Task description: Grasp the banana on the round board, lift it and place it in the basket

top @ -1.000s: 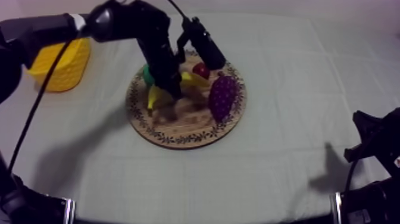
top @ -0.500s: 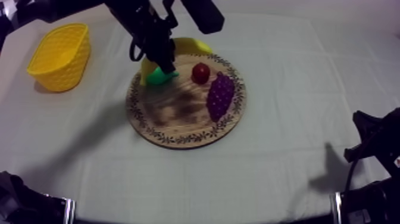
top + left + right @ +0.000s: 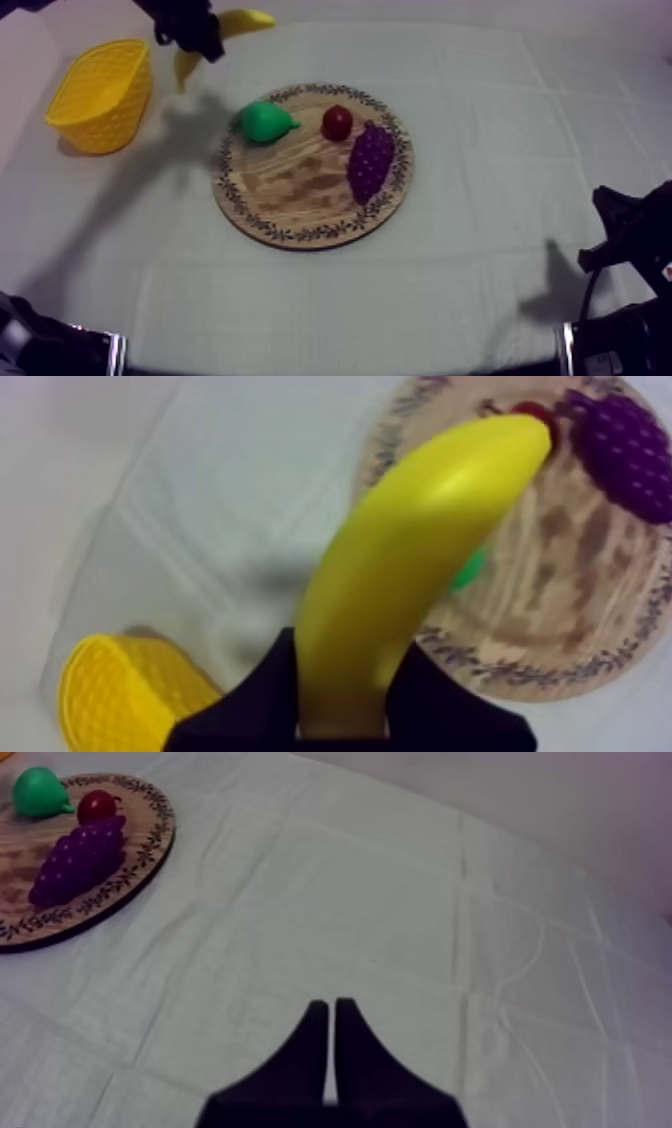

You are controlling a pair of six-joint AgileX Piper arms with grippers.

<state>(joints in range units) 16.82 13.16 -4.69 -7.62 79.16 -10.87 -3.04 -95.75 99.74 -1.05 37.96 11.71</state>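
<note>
The basket [image 3: 98, 95] is sitting at the table's left. Just right of it, the left gripper [image 3: 192, 32] is clamping the banana [image 3: 246, 18] and holding it up between basket and board [image 3: 300, 195] (a yellow end is sticking out on either side of the fingers). The pear [image 3: 266, 121], small red fruit [image 3: 337, 123] and grapes [image 3: 371, 160] are lying on the board. The right gripper [image 3: 331, 1027] is hanging over bare cloth, fingers pressed together on nothing.

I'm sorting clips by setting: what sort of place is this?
Likely a robot test bench: a cloth-covered table, toy fruit on a wooden board, and the left end effector holding a banana near a yellow basket.
</note>
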